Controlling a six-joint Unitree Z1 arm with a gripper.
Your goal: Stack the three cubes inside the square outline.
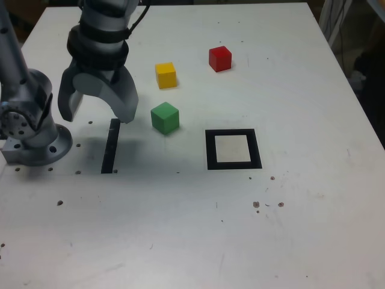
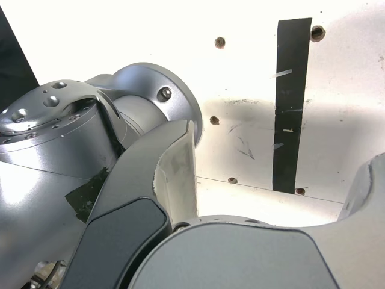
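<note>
Hanging over the desk (image 1: 301,229) at about nine o'clock in the exterior view, your tool (image 1: 96,111) has its jaws spread wide and holds nothing. Right under it lies a narrow black strip (image 1: 110,146), which you can also see in the wrist view. The green cube (image 1: 165,117) sits just beside the tool, toward three o'clock. The yellow cube (image 1: 166,75) sits near the green one, at twelve o'clock from it. The red cube (image 1: 220,58) sits farther off, toward two o'clock. The square outline (image 1: 233,149) lies at four o'clock from the green cube, with no cube inside.
</note>
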